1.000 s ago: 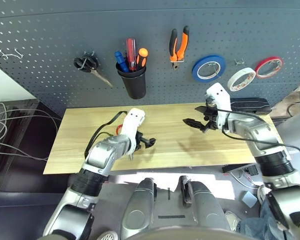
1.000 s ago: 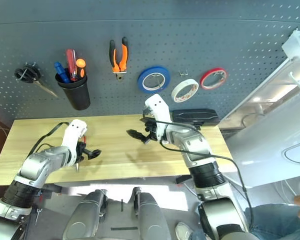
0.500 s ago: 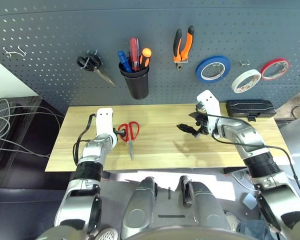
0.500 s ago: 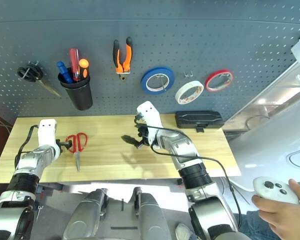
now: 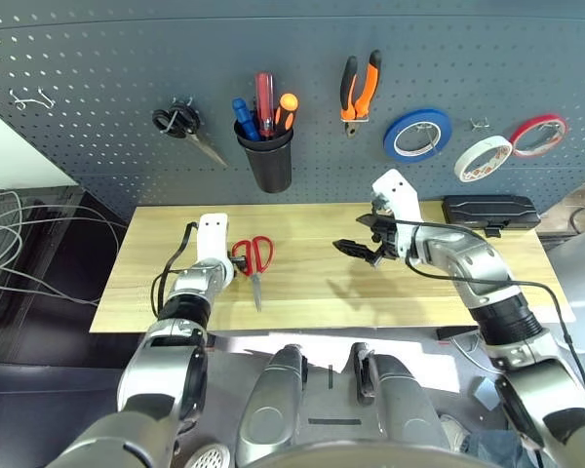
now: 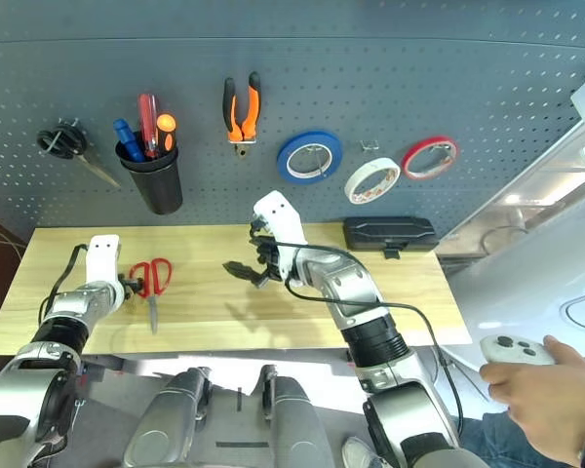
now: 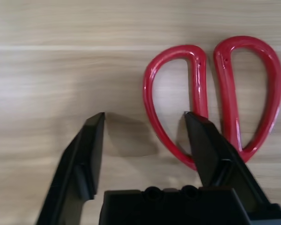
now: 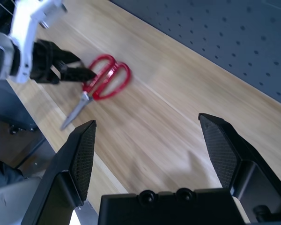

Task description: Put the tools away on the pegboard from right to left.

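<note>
Left wrist view: left end effector (image 7: pixel 145 123) is hanging spread over the table (image 7: pixel 47 70), one finger (image 7: pixel 203 140) overlapping a red loop of the scissors (image 7: pixel 210 93).
Scissors: lying flat on the table below the black cup (image 5: pixel 265 164), handles toward the pegboard (image 5: pixel 97 68), nothing pinching them.
Right end effector (image 5: pixel 356 249): hovering spread wide, well right of the scissors.
Pegboard: carrying pliers (image 5: pixel 356 88), white tape roll (image 5: pixel 483 158), screwdriver (image 5: pixel 285 107) in the cup.

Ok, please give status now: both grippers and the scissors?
Left gripper open at red-handled scissors, flat on table. Right gripper open, empty. Nothing in the way.
</note>
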`<state>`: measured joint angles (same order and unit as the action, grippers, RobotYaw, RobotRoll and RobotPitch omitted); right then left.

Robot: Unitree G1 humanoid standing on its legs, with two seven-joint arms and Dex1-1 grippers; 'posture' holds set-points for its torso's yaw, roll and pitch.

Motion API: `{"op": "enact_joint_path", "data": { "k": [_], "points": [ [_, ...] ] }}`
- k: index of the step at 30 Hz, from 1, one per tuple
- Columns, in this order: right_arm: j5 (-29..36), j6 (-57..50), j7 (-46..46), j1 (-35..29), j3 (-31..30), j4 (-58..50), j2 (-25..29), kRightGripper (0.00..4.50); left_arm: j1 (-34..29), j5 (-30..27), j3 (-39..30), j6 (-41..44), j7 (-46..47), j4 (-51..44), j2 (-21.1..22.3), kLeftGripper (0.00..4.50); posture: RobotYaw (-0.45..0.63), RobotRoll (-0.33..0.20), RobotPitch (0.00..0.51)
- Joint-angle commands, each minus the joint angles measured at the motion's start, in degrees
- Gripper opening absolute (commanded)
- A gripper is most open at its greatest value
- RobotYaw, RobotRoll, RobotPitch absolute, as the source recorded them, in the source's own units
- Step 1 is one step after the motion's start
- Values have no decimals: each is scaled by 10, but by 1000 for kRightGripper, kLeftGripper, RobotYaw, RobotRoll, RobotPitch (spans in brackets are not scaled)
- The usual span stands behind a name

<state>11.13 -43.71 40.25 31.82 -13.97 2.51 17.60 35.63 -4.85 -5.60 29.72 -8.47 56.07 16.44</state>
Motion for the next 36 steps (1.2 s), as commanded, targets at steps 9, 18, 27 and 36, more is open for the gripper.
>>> {"op": "enact_joint_path", "data": {
  "k": [9, 18, 27, 36],
  "points": [
    [-1, 27, 0, 17, 1, 23, -9, 4500, -40, 16, 13, -31, -31, -26, -8, 1489, 69, 0, 232],
    [-4, 58, 8, 28, -1, 39, -8, 4500, -106, 20, 14, -109, -38, -151, 2, 49, 89, 0, 221],
    [2, 64, 23, 41, 3, 31, -2, 4500, -276, -2, -36, -97, -35, -430, 37, 49, 122, 0, 205],
    [15, 134, 45, 72, 19, 34, -24, 4500, -352, -10, -107, -291, -22, -526, 41, 49, 159, 0, 182]
  ]
}}
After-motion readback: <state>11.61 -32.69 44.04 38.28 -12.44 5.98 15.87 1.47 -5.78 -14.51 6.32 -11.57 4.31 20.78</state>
